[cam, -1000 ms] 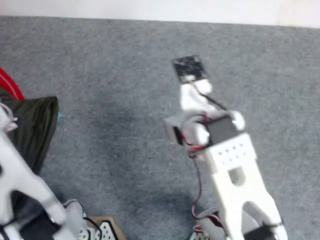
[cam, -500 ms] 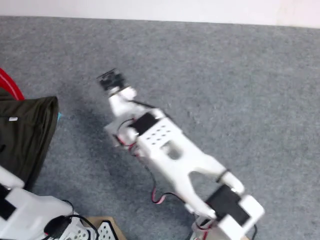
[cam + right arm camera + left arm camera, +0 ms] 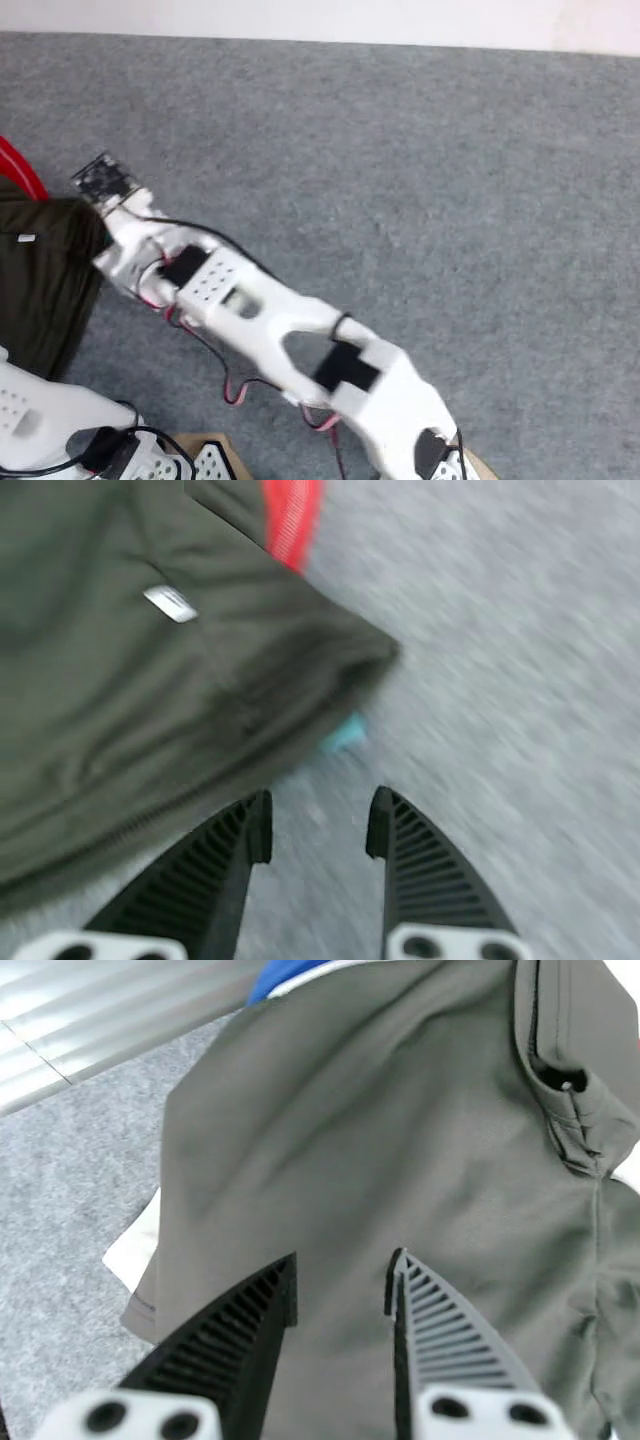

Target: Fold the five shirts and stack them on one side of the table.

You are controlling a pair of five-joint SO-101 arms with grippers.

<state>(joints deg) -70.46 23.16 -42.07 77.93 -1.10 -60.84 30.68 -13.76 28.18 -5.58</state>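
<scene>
A dark folded shirt [image 3: 40, 280] lies at the table's left edge, with a small white label [image 3: 26, 238] on it. My right arm [image 3: 230, 300] stretches across the table to that shirt's near corner. In the right wrist view my right gripper [image 3: 318, 805] is open just off the corner of the dark shirt [image 3: 150, 680], nothing between its fingers. A teal bit [image 3: 345, 735] peeks from under the corner. My left gripper [image 3: 340, 1275] is open above a grey shirt [image 3: 400, 1140] with blue [image 3: 290, 970] and white [image 3: 135, 1245] cloth beneath it.
A red curved strip [image 3: 20, 165] lies beyond the dark shirt, seen also as the red strip [image 3: 290, 510]. The left arm's base [image 3: 40, 430] stands at the front left. Grey carpet-like tabletop [image 3: 430, 180] spreads out to the right.
My right arm has swung from the table's middle leftward to the dark shirt's corner. The left arm's white link has drawn back from over the shirt toward the front left.
</scene>
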